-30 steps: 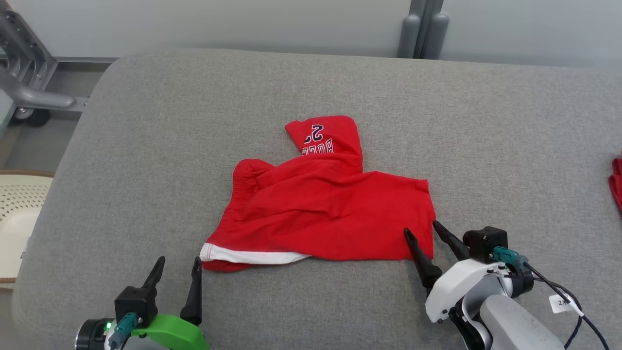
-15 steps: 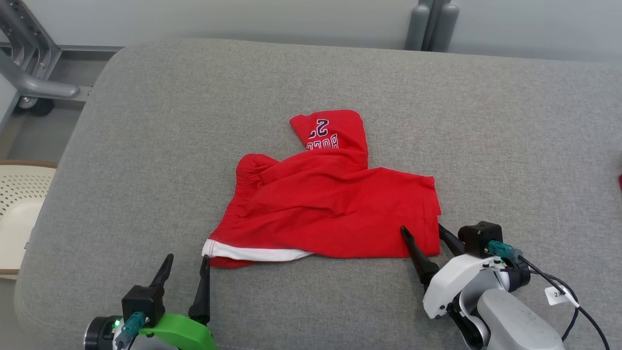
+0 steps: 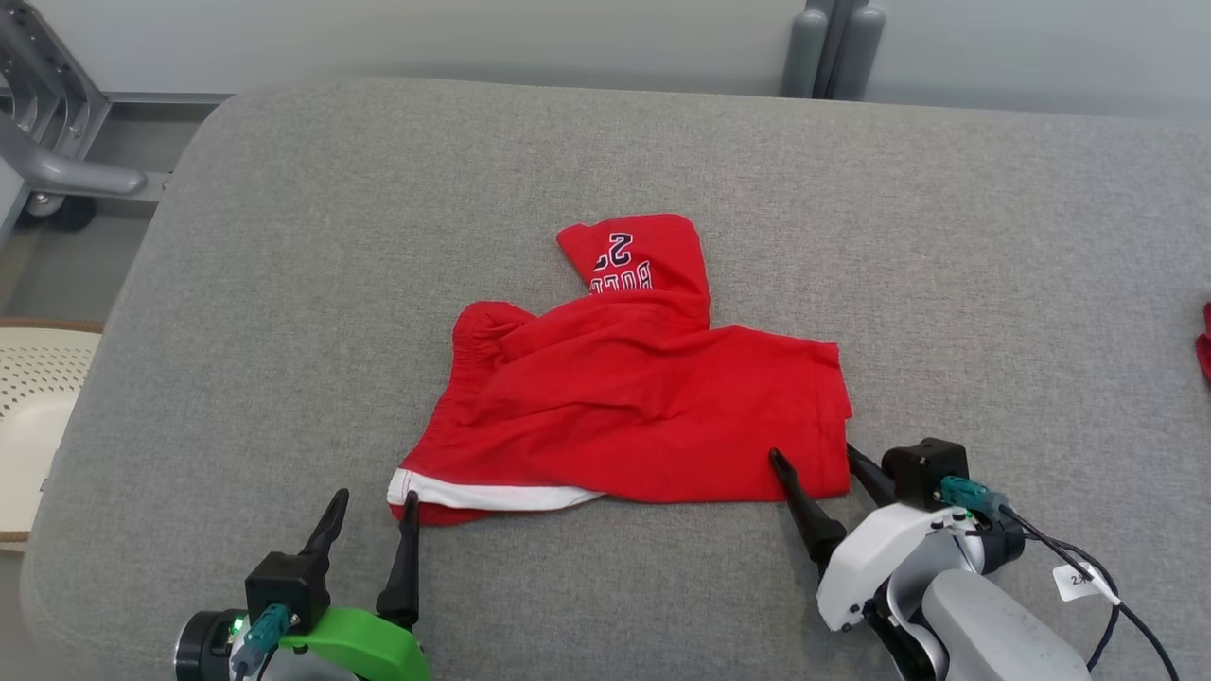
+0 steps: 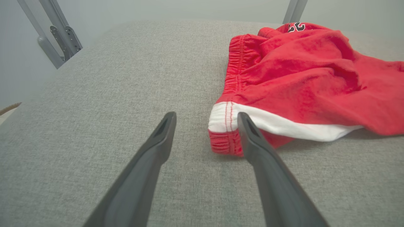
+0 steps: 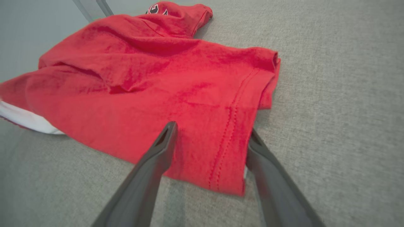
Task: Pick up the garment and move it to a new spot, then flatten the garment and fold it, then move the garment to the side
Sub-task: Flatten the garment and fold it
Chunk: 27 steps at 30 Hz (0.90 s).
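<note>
The garment [image 3: 624, 407] is a pair of red shorts with a white hem band, lying crumpled in the middle of the grey padded table. One leg with lettering is folded up at the back. My left gripper [image 3: 376, 498] is open at the near left. In the left wrist view the left gripper [image 4: 205, 116] has its right finger touching the white-trimmed corner of the garment [image 4: 300, 72]. My right gripper [image 3: 814, 456] is open and straddles the near right corner. In the right wrist view the right gripper [image 5: 211, 127] has one finger over the garment [image 5: 142, 78] and the other at its edge.
The grey padded table [image 3: 284, 284] has rounded corners and drops off at the left. A white perforated basket [image 3: 38, 397] stands beyond that edge, with a grey metal frame [image 3: 57, 142] behind it. A bit of another red thing [image 3: 1203, 345] shows at the right edge.
The left gripper has moved right, up to the white hem corner. The right gripper has edged left, so the garment's near right corner now lies between its fingers. The camera shifted slightly.
</note>
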{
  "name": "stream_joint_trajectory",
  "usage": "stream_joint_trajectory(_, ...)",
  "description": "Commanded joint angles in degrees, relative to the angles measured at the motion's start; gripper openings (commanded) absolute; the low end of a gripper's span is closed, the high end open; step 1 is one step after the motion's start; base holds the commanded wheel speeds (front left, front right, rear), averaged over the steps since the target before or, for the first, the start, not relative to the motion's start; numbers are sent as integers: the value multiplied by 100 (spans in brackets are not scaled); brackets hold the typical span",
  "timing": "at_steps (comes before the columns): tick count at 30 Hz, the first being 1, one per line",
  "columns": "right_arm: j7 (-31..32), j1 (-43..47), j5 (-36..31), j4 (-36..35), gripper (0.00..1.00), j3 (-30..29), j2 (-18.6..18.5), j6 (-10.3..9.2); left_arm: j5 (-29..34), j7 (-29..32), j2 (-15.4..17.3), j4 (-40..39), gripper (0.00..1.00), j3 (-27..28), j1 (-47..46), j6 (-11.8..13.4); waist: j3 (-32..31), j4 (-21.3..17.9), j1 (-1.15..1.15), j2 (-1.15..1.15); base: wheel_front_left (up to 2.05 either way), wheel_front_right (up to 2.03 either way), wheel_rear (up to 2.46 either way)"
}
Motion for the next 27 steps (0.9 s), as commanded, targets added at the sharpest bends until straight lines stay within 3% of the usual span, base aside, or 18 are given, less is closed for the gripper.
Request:
stream_joint_trajectory(1, -14, 119, -40, -57, 100, -28, 17, -8, 1, 5, -5, -23, 100, 10, 16, -19, -15, -28, 0, 0, 0, 0, 0)
stream_joint_trajectory(14, -14, 394, -37, -84, 100, -70, 110, -7, -29, 6, -18, -48, 100, -35, 87, -23, -135, -126, 0, 0, 0, 0, 0)
stream_joint_trajectory(24, -14, -112, 69, 229, 100, -38, 83, -7, -68, 6, -19, 5, 100, -236, 26, -24, -85, 30, 0, 0, 0, 0, 0)
stream_joint_trajectory(25, -14, -167, 72, 264, 51, -6, 76, -7, -70, 6, -20, 10, 100, -265, 22, -23, -89, 53, 0, 0, 0, 0, 0)
stream_joint_trajectory(27, -14, -258, 144, 299, 0, 14, 68, -7, -78, 6, -20, 9, 100, -301, 33, -23, -107, 93, 0, 0, 0, 0, 0)
